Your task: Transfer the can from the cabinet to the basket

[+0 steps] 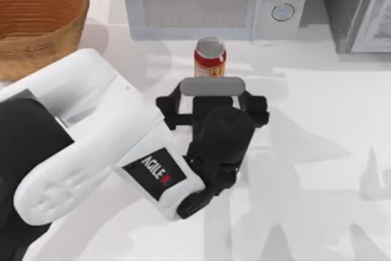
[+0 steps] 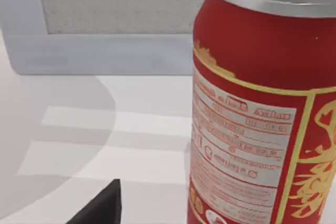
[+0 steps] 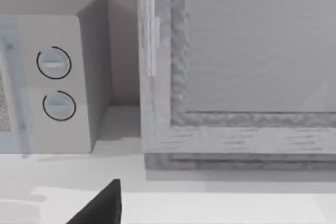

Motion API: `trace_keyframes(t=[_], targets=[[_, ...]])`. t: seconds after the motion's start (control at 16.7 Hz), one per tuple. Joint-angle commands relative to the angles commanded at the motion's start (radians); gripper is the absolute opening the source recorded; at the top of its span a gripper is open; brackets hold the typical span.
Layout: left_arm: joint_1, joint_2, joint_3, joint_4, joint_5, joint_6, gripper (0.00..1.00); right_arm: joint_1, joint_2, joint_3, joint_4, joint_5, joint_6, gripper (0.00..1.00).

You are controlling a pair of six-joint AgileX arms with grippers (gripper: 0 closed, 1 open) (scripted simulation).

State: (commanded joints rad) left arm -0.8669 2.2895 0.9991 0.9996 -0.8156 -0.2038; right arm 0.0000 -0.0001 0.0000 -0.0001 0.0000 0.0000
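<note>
Top view gives me the white table (image 1: pixel 317 151) spread across the whole frame, with pale streaks of light and soft grey shadows lying over it. My left arm (image 1: pixel 91 132), a big white-and-black AgileX body, reaches in from the lower left toward the centre. In the upper left corner sits the basket (image 1: pixel 36 10), tan wicker with ribbed inner walls, its rim cut by the frame edge. The white microwave (image 1: pixel 214 1) stands along the top middle, two round knobs at its right side, and the cabinet (image 1: pixel 357 7) takes the upper right corner, dark speckled grey with a pale framed door.

The left gripper (image 1: pixel 212 77) sits just below the can (image 1: pixel 210 57), its dark fingers spread wide to either side and closed on nothing; the can stands just beyond the grey bar between them, apart from both fingers.

The can stands upright on the table in front of the microwave, long axis vertical, silver top facing up, well away from the cabinet and the basket. In the left wrist view it looms close, its label's printed panel toward the camera (image 2: pixel 262 108).

The right wrist view looks at the cabinet door (image 3: pixel 236 77) and the microwave's knobs; of the right gripper's state I cannot tell.
</note>
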Motion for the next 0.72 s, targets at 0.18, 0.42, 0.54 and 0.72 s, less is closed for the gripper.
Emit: trace_keyframes(t=[0.18, 0.42, 0.54, 0.72], targets=[[0.014, 0.021, 0.036, -0.006, 0.016, 0.006, 1.00, 0.000, 0.000, 0.000, 0.000, 0.000, 0.000, 1.00], [0.068, 0.097, 0.157, -0.036, 0.069, 0.027, 1.00, 0.000, 0.000, 0.000, 0.000, 0.000, 0.000, 1.00], [0.095, 0.132, 0.214, -0.052, 0.096, 0.036, 1.00, 0.000, 0.000, 0.000, 0.000, 0.000, 0.000, 1.00], [0.112, 0.153, 0.247, -0.062, 0.112, 0.042, 1.00, 0.000, 0.000, 0.000, 0.000, 0.000, 0.000, 1.00]])
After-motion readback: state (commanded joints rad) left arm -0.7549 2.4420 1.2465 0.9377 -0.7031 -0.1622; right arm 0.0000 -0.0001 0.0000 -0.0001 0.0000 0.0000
